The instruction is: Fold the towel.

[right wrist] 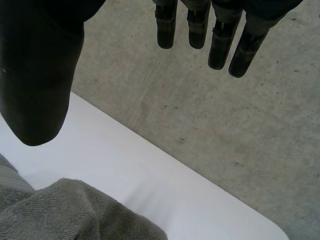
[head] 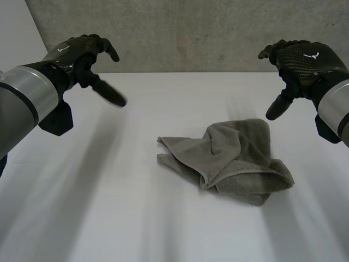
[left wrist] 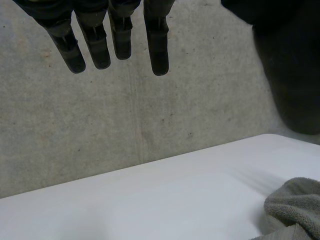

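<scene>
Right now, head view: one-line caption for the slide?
Open left hand and open right hand hover either side of a crumpled grey towel on the white table.

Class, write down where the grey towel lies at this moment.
In the head view the towel lies crumpled on the white table, right of centre, nearer the right hand than the left hand and touching neither.

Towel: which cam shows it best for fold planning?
Head view: the whole towel lies crumpled on the table, outline and loose corners visible. The left wrist view catches a small piece of its edge; the right wrist view shows a larger bunched part.
</scene>
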You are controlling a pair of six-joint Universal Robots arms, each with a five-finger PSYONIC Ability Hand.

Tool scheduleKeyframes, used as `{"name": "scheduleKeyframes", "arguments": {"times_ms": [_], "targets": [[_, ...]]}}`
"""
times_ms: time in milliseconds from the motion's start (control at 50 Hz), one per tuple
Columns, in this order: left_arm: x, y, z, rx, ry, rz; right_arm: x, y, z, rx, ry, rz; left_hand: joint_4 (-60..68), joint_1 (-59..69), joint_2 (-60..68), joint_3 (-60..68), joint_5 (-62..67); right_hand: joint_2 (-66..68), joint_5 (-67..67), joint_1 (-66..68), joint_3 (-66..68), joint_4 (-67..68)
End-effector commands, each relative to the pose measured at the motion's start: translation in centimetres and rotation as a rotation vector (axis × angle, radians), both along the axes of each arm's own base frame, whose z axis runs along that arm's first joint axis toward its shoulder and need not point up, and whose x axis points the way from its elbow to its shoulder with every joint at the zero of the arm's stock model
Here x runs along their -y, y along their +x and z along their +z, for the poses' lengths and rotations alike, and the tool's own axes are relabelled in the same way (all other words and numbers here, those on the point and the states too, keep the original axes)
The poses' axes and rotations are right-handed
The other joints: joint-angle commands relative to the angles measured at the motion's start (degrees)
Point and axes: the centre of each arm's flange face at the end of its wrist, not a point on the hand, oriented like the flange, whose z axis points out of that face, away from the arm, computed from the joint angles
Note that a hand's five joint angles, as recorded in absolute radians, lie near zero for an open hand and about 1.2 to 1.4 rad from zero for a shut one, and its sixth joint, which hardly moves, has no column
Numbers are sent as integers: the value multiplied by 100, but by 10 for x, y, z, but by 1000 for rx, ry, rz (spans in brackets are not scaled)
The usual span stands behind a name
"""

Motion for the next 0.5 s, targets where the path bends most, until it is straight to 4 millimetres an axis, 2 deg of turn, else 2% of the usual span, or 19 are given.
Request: {"name": "scheduleKeyframes", "arguments": {"times_ms": [20, 220, 280, 320, 340, 380, 400, 420, 440, 500], "targets": [[1, -1, -2, 1, 3, -3, -1, 0, 2, 1, -8, -1, -421, -389, -393, -426, -275, -391, -330, -283, -378, -468], [1, -4, -10, 8, 22, -17, 0, 0, 2, -7, -15, 2, -404, -372, -376, -409, -258, -391, -330, -283, -378, -468], [-2, -12, -18, 7, 20, -43, 1, -2, 3, -30, -14, -5, -370, -338, -343, -375, -224, -391, -330, -283, -378, -468], [-3, -26, -41, 32, 31, -85, 3, -10, -6, -122, 10, -17, -354, -322, -326, -359, -207, -391, -330, -283, -378, -468], [-3, -26, -41, 32, 31, -85, 3, -10, -6, -123, 10, -17, -353, -321, -326, -359, -207, -391, -330, -283, -378, -468], [-10, -44, -63, 93, 5, -146, 1, -20, -23, -250, 81, -25, -337, -305, -309, -342, -190, -391, -330, -283, -378, -468], [-10, -44, -63, 93, 5, -147, 1, -20, -23, -251, 81, -25, -337, -305, -309, -342, -190, -391, -330, -283, -378, -468], [-15, -54, -76, 146, -15, -183, -1, -27, -37, -300, 134, -27, -337, -305, -309, -342, -190, -391, -330, -283, -378, -468], [-15, -54, -76, 146, -15, -183, -1, -27, -37, -300, 135, -27, -337, -305, -309, -342, -190, -391, -330, -283, -378, -468], [-27, -76, -116, 327, -76, -283, -3, -42, -75, -353, 227, -31, -337, -305, -309, -342, -190, -391, -330, -283, -378, -468]]}}
